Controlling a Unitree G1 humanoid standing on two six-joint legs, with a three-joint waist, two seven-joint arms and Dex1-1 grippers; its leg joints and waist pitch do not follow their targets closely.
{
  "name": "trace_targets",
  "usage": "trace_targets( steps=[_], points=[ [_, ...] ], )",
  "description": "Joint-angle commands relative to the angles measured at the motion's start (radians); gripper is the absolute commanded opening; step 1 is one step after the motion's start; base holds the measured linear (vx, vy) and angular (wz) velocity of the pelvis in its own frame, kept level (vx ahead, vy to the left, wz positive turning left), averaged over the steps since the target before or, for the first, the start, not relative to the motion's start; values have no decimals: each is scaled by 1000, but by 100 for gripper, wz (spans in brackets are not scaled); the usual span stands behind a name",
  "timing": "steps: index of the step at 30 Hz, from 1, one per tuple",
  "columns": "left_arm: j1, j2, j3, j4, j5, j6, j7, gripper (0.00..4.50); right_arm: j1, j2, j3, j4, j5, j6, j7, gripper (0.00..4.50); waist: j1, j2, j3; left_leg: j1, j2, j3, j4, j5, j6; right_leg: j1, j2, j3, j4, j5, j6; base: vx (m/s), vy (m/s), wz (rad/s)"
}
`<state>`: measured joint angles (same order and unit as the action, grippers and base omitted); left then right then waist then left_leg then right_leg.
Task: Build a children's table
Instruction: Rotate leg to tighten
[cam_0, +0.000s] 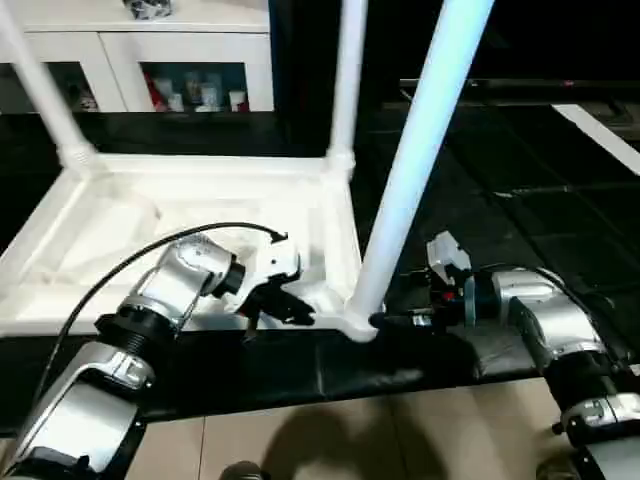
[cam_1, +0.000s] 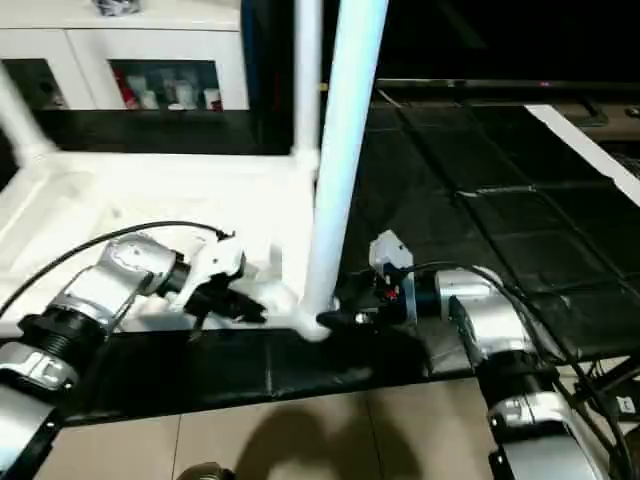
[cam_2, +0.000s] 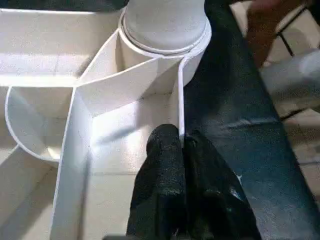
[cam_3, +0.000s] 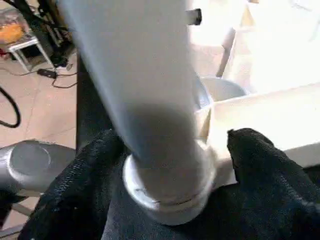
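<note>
The children's table (cam_0: 200, 215) lies upside down on a black surface, its ribbed white underside facing up. A long white leg (cam_0: 415, 160) stands in the near right corner socket (cam_2: 165, 30). My left gripper (cam_0: 300, 312) sits inside the frame beside that corner, shut on the thin side wall (cam_2: 180, 100) of the frame. From the right, my right gripper (cam_0: 385, 320) reaches the leg's base (cam_3: 170, 190). It is open, with one black finger (cam_3: 85, 175) on each side of the leg and a gap at the other finger (cam_3: 255, 155).
Two more legs rise at the far corners, one at the left (cam_0: 40, 90) and one at the right (cam_0: 348, 80). A white glass-door cabinet (cam_0: 150, 60) stands behind. The black mat (cam_0: 300, 370) ends at beige floor tiles (cam_0: 300, 440) near me.
</note>
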<state>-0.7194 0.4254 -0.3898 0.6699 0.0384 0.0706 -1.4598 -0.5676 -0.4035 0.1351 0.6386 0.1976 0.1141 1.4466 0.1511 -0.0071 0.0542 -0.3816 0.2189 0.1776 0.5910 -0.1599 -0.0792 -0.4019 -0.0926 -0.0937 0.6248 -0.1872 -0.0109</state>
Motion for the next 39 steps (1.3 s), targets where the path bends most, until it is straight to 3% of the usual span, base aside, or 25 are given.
trace_targets(
  steps=[1,2,7,8,9,13,14,27,32,34,37,39],
  points=[
    [-22,-9,-40,-25,17,-24,-54,0,-25,-4,15,14,-7,-10,25,314,-7,-5,-72,20,21,2,-66,-220,36,50,-58,49,-71,-170,-242,0,0,0],
    [-24,-10,-40,-24,17,-26,-56,0,-30,-1,19,19,-5,-10,34,314,-7,-11,-72,19,21,2,-66,-219,37,50,-58,49,-71,-173,-240,0,0,0],
    [-27,-10,-41,-22,14,-31,-61,0,-42,6,29,32,-2,-14,54,270,-6,-7,-73,19,21,1,-65,-211,36,49,-59,49,-71,-179,-238,0,0,0],
    [-27,-10,-41,-22,14,-34,-62,0,-47,9,32,39,-1,-16,62,252,-7,-13,-74,18,21,2,-64,-203,39,50,-58,49,-69,-167,-239,0,0,0],
    [-27,-10,-41,-22,14,-34,-62,0,-47,9,32,39,-1,-16,62,252,-6,-10,-74,18,21,1,-64,-196,41,50,-59,49,-67,-161,-241,0,0,0],
    [-21,-9,-41,-19,15,-42,-62,0,-56,17,36,59,0,-24,81,236,-6,-12,-73,18,21,2,-64,-197,43,50,-59,49,-68,-168,-240,0,0,0],
    [-21,-9,-40,-19,16,-42,-62,0,-56,18,36,60,0,-25,83,212,-6,-12,-73,18,21,2,-64,-197,43,49,-59,49,-68,-172,-239,0,0,0],
    [-18,-30,-20,-4,16,-24,-8,0,-41,36,35,61,14,-21,91,197,-7,-12,-73,17,21,2,-63,-193,43,50,-58,49,-67,-167,-239,0,0,0],
    [-36,-100,24,27,16,58,152,0,9,78,-9,5,45,31,-37,196,1,-12,-70,24,22,2,-65,-219,32,44,-60,50,-74,-214,-229,0,0,0],
    [-42,-140,47,32,12,108,233,0,26,112,-18,-9,24,41,-151,196,-2,-8,-69,20,20,-2,-68,-244,15,48,-63,49,-80,-271,-208,0,0,0],
    [-62,-238,97,44,-1,230,409,0,32,220,-40,-27,-32,107,-447,196,-20,-7,-61,21,16,-6,-75,-281,-16,44,-61,48,-88,-341,-182,0,0,0],
    [-78,-282,122,58,-7,268,490,0,24,272,-47,-32,-57,140,-562,195,-38,-12,-62,18,9,-12,-79,-312,-33,52,-63,43,-98,-431,-140,0,0,0]
  ],
)
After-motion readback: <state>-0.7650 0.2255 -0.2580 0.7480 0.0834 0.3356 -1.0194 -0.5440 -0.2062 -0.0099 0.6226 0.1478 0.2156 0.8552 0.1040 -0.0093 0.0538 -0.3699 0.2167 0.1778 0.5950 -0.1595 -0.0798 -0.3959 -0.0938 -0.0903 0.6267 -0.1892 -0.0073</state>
